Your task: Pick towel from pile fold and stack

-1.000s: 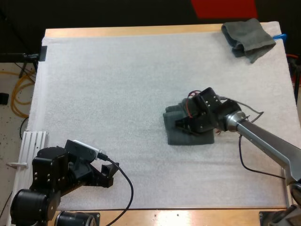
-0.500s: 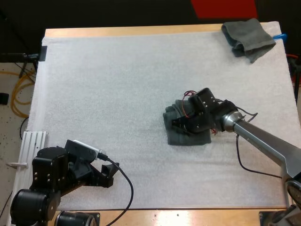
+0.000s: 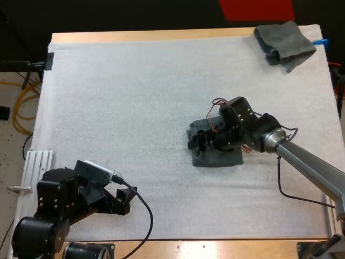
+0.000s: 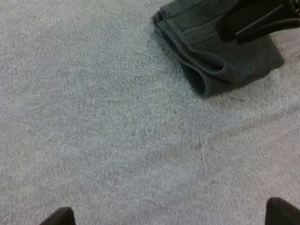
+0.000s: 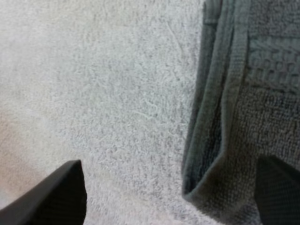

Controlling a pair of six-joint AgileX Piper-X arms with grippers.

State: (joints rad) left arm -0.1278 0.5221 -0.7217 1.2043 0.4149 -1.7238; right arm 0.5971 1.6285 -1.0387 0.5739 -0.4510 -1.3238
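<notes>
Right gripper (image 3: 200, 141): your fingers stand wide apart and grip nothing, at the hemmed edge of the folded towel (image 3: 215, 154).
Folded towel: it lies directly under this gripper. One finger is over cloth, the other over bare white mat (image 3: 135, 97); the hem runs between them, lengthwise away from the wrist.
Crumpled towel (image 3: 284, 44): well apart, ahead and to the right of your right gripper.
Left gripper (image 3: 125, 195): spread and empty, high over bare mat, with the folded towel ahead and to its right.
Nearer arm: your right, for either towel, by this reading.
</notes>
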